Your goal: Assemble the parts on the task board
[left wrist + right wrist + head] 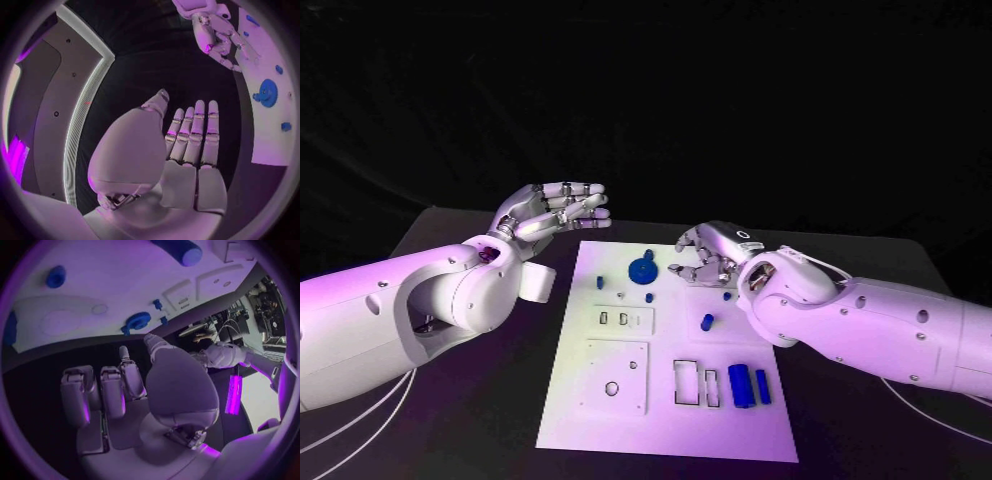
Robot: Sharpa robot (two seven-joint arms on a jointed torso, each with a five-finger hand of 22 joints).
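Black table (473,420) fills the lower half of the frame, with the white task board (668,420) at its centre. Little looks assembled: a blue gear (643,270) sits near the board's top, and loose blue parts (738,385) lie at lower right. Left hand (557,210), fingers apart, holds nothing upper left of the board. Right hand (711,252), fingers curled and apparently holding nothing, hovers just right of the gear.
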